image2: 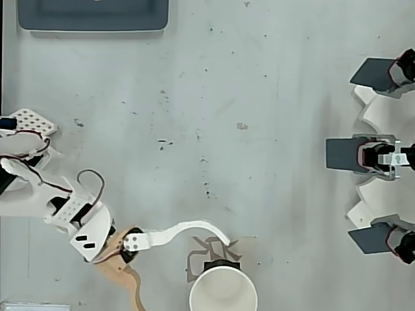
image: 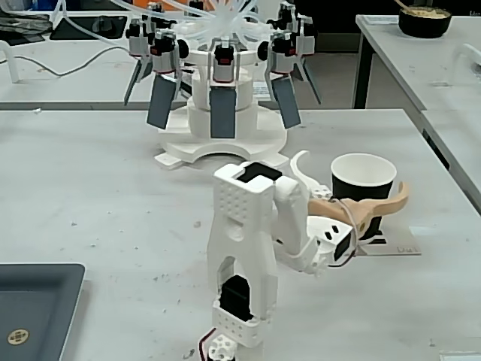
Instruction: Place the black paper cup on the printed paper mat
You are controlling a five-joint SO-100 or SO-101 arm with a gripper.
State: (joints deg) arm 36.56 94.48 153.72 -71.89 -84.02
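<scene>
The pale counter [image: 98, 195] is seen carrying everything. The black paper cup [image: 363, 194] is stood upright on the printed paper mat [image: 391, 245], which is mostly hidden in the fixed view. The tool [image2: 178, 269] is held apart, empty, just beside the cup; its white finger [image2: 188, 228] appears to end over the mat's edge [image2: 198, 259], the tan one [image2: 130, 288] well short of the cup.
</scene>
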